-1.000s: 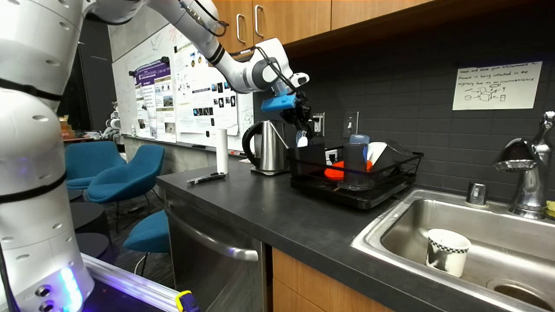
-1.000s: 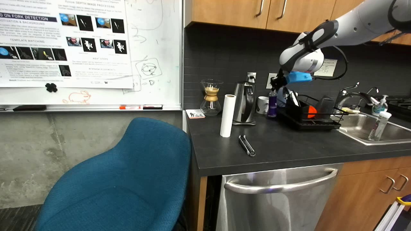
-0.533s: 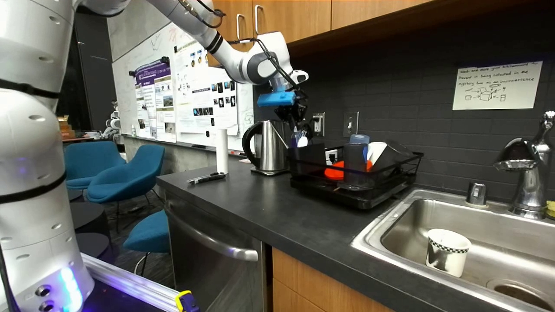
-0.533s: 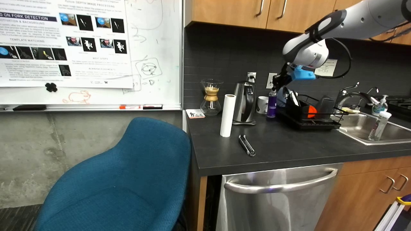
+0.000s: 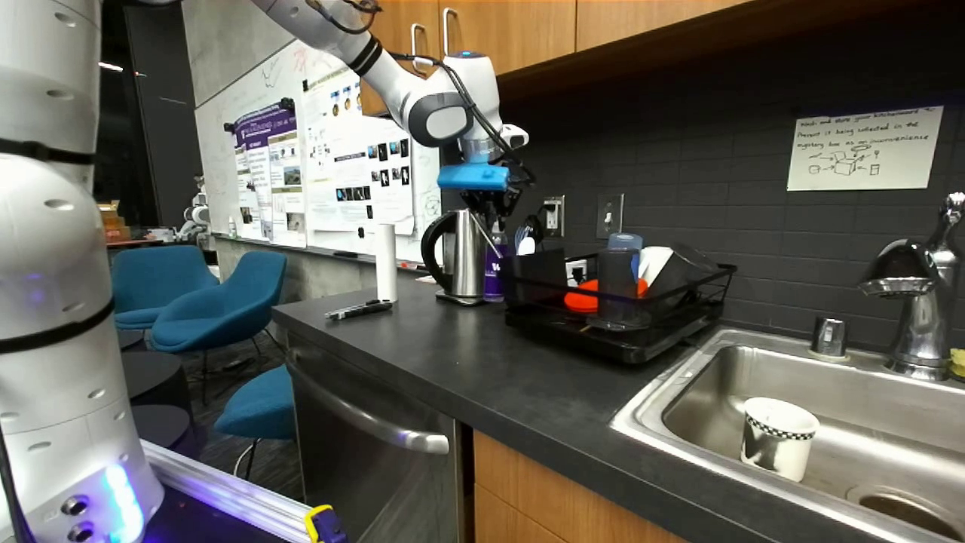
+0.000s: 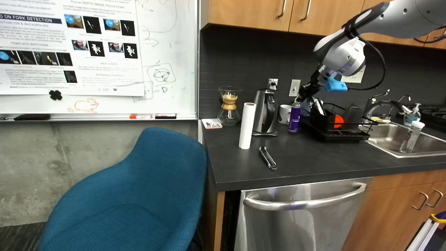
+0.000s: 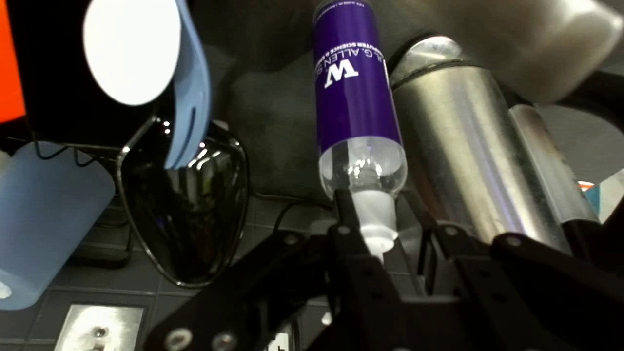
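From where I stand, the arm [image 6: 379, 26] reaches in beneath the cupboards [image 6: 251, 14], and its claw [image 7: 376, 214] is clamped on the white cap [image 7: 374, 209] of a bottle [image 7: 360, 112], though the dark fingers make one side of that grip hard to read. The bottle is at the back of the counter [image 6: 313, 157], roughly upright under the claw, between the kettle [image 6: 265, 111] and the black rack [image 5: 633, 353], with a mug [image 6: 284, 114] near it. I can't tell whether its base rests on the surface or hangs just above it. In the wrist view a white spoon [image 7: 131, 48] and a blue utensil [image 7: 190, 112] poke up from the rack's side, close enough to get knocked. The bottle looks like clear plastic with a purple label [image 7: 353, 73], so I'd expect it to be light if empty and bottom-heavy if filled; I can't see what is inside. Its walls should be fairly stiff but might give under a hard squeeze, and the bare, rounded shoulder [image 7: 336, 163] would probably be slippery. The cap is narrow and firm, a good thing to pinch, yet all the weight sits below it, so the bottle could swing or twist. A hold lower down, around the straight part under the label, should be steadier if the kettle and rack leave room for the fingers.
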Tool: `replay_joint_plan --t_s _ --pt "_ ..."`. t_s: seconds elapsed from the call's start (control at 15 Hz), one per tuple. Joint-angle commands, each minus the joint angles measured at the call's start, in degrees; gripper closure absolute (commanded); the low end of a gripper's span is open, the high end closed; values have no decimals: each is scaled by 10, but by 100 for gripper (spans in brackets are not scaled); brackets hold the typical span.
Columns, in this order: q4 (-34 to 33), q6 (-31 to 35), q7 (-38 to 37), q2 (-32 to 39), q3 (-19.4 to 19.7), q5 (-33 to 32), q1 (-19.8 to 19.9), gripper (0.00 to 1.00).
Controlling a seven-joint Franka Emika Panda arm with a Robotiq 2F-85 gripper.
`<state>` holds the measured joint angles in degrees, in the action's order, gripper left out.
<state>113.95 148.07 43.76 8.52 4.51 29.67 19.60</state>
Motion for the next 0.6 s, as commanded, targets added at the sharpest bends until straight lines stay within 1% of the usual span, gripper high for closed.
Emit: replay_joint_plan --t_s 0.0,0.27,0.53 --pt "56 -14 80 -56 4 61 -2 93" --pt "101 -43 135 -95 22 106 -18 93" --pt "147 -68 183 -132 41 133 -39 93"
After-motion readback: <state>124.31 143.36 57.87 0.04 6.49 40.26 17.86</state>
